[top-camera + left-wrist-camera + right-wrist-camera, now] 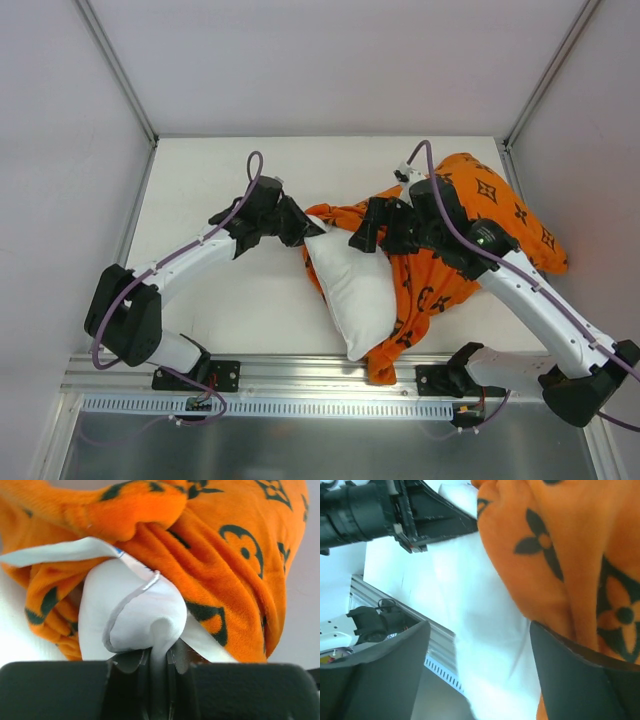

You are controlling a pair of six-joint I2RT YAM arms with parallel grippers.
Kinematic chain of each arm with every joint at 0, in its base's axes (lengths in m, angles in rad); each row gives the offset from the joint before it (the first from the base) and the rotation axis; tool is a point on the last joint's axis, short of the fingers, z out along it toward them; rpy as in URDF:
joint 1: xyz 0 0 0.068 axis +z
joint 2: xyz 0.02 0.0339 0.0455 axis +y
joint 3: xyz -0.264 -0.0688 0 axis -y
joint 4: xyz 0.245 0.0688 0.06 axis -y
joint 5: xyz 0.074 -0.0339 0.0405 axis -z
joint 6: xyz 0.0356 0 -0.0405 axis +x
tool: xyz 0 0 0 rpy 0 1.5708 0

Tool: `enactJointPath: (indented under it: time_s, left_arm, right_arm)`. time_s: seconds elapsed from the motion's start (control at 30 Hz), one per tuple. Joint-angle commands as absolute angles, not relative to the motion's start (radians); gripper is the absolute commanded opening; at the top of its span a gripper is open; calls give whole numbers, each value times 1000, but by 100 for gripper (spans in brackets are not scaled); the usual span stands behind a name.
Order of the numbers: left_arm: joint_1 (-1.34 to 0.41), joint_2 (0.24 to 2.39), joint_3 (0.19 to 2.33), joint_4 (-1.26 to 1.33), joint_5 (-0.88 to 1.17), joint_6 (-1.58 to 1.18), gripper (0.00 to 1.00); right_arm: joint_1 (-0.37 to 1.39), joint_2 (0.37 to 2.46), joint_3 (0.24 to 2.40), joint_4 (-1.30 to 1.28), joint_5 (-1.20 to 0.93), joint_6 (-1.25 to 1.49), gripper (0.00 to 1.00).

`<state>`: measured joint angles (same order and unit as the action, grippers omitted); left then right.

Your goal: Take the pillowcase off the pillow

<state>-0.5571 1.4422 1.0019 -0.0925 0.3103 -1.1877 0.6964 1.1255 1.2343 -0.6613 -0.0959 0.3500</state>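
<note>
The left arm [190, 255] and the right arm [535, 300] are built of smooth white links joined by bulky black joint housings. A purple cable [252, 170] is run along each arm from shoulder to wrist. Each arm is carried on a black base plate [195, 378] set on a silver rail [300, 375]. The wrists and jaws are finished in matte black, and a small green light [483, 238] is seen on the right arm.
</note>
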Motion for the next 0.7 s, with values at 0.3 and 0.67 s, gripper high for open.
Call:
enactJointPath:
  time_s: [0.3, 0.67]
  left_arm:
    - [-551, 1404, 1022, -169, 394, -1055, 0]
    - [-552, 1355, 1026, -176, 417, -1046, 0]
  right_arm:
    - [759, 1228, 1474, -891, 247, 46, 89]
    - [868, 1603, 1758, -934, 258, -97, 99]
